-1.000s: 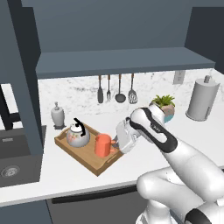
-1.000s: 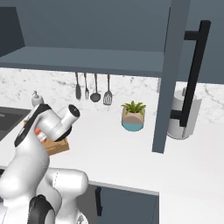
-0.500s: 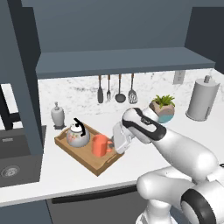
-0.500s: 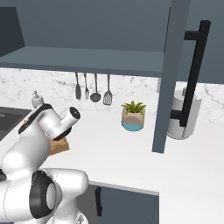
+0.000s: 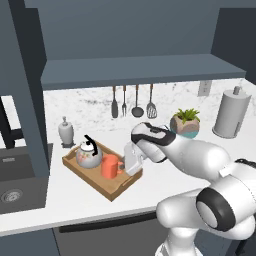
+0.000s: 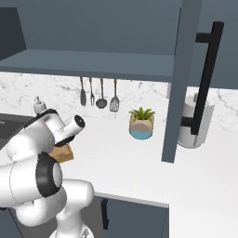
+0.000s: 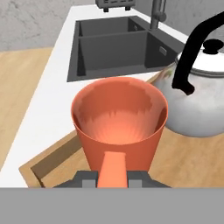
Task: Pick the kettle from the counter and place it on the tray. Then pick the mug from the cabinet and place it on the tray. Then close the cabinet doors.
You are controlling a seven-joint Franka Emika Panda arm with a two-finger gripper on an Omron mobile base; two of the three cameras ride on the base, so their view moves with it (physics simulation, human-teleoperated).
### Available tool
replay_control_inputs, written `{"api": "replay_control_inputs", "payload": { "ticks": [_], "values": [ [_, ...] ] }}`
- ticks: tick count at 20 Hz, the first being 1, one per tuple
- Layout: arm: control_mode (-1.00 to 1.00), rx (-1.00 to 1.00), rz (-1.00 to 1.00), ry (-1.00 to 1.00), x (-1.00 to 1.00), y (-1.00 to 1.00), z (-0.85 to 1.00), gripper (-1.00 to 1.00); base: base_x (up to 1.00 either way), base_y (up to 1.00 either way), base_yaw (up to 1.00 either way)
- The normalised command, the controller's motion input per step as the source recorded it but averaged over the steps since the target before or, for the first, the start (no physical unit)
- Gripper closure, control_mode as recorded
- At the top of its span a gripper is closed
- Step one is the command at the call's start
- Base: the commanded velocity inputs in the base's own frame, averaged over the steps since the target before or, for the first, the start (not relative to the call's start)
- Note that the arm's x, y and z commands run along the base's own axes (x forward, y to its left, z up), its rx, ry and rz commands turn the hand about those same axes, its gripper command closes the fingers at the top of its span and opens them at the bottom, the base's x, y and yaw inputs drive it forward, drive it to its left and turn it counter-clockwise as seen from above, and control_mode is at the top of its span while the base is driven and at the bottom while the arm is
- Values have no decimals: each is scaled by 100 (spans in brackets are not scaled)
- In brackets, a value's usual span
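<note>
Even, soft light fills my views; no glare anywhere; the surface [image 5: 165,182] reads bright white while the cabinet [image 5: 135,30] interior stays dim; faint shadows sit under the tray [image 5: 117,189]; close up, the mug [image 7: 119,122] looks slightly soft and coarse-textured; edges stay undistorted.

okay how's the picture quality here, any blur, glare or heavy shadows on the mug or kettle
Hand view: the mug is sharp and evenly lit, its inside shaded darker; the kettle shows a soft sheen, no glare. Left base view: flat rendered light, faint shadows under the tray, slightly soft edges. Right base view: the cabinet door is dark and featureless but not blurred.
</note>
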Motion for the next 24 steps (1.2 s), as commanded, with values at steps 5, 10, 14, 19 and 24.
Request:
{"api": "replay_control_inputs", "payload": {
  "ticks": [5,10,14,19,24],
  "values": [
    [-100,0,0,0,32,9,-22,100,0,0,0],
    [-100,0,4,0,21,0,-15,100,0,0,0],
    [-100,0,5,0,9,0,-17,100,0,0,0],
    [-100,0,5,0,1,0,-15,100,0,0,0],
    [-100,0,4,0,0,2,-15,100,0,0,0]
  ]
}}
